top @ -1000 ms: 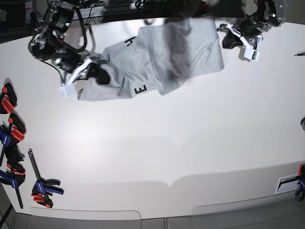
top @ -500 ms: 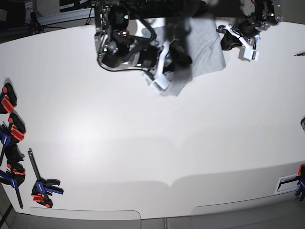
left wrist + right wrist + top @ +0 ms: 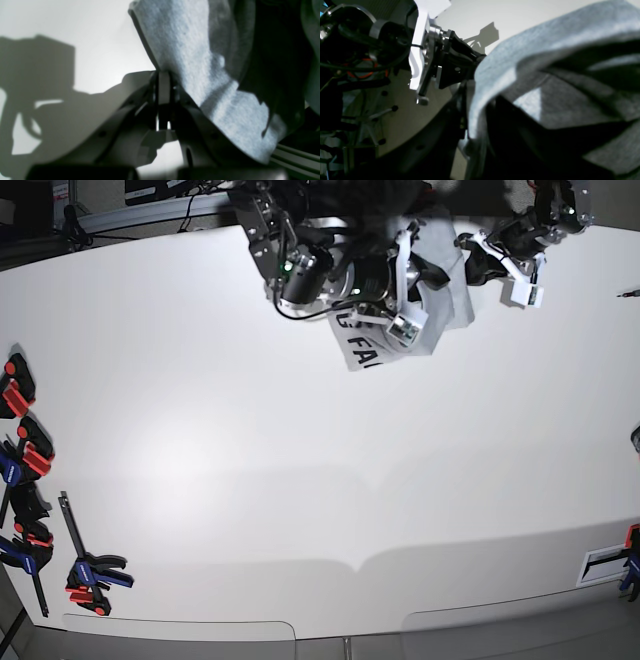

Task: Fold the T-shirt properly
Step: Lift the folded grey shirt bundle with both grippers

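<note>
- At twelve o'clock on the counter (image 3: pixel 300 480), one T-shirt (image 3: pixel 445 305) lies bunched, lettering showing; folding looks midway, nothing squared yet.
- Right tool (image 3: pixel 467 100) pinches a shirt edge.
- Left tool (image 3: pixel 163 82) is pressed together, cloth draped against it.
- Several clamps (image 3: pixel 90 572) sit at nine o'clock.

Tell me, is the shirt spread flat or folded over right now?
Folded over. The T-shirt is doubled up, black lettering facing up, both grippers shut on its cloth.
</note>
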### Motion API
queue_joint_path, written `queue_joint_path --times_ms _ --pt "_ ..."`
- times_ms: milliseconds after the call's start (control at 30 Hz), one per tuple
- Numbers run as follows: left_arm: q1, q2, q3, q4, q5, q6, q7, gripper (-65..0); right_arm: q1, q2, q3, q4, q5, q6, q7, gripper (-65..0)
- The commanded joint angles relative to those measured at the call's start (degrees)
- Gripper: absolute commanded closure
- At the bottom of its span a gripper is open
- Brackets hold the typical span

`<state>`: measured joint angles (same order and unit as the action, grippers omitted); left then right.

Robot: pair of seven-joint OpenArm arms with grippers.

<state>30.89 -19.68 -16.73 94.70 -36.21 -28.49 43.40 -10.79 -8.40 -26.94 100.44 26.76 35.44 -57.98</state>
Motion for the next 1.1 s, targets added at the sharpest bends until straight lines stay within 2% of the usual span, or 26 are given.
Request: queue_joint_path --times_ms 0,233,267,333,367,400,533,733,833,967,1067 --pt "0.5 -0.3 -0.1 0.1 1.6 0.7 1.9 0.0 0.5 -0.6 -0.7 0.3 1.1 -0.1 2.1 0.0" --pt "0.5 -0.3 -0.1 0.1 1.6 0.7 1.9 0.0 0.5 -0.6 -1.2 0.0 0.6 -0.2 2.0 0.0" --pt "0.5 -0.3 -0.1 0.1 1.6 0.7 1.9 0.0 0.5 -0.6 -1.2 0.0 1.5 -0.2 1.2 -1.7" --pt "0.5 -0.3 -0.1 0.1 1.6 0.7 1.9 0.0 0.5 -0.6 -1.2 0.0 5.2 -0.2 -0.3 -19.0" --pt "0.5 -0.3 -0.1 0.1 1.6 0.7 1.9 0.0 0.5 -0.6 -1.2 0.0 7.6 -0.1 -0.8 -24.5" --pt "0.5 -0.3 -0.1 0.1 1.6 0.7 1.9 0.0 0.5 -0.6 -1.3 0.0 9.9 0.1 -1.0 -26.6" --pt "0.5 -0.3 -0.1 0.1 1.6 0.7 1.9 0.0 0.5 -0.6 -1.3 0.0 18.7 1.2 -1.0 -26.5" --pt "0.5 -0.4 -0.4 1.0 1.6 0.7 1.9 0.0 0.6 -0.6 -1.3 0.0 25.7 4.3 -1.0 -26.5" --pt "0.5 -0.3 -2.4 3.5 1.6 0.7 2.0 0.0 1.0 -0.6 -1.3 0.0 26.1 4.6 -1.0 -26.5" --pt "0.6 -0.3 -8.5 9.4 1.5 0.7 2.0 0.0 4.4 -0.6 -1.1 0.0 25.4 4.6 -0.9 -26.5" --pt "0.7 -0.3 -14.7 14.3 -0.6 0.7 2.4 0.0 8.1 -0.6 -1.1 0.0 20.8 4.6 -1.0 -25.8"
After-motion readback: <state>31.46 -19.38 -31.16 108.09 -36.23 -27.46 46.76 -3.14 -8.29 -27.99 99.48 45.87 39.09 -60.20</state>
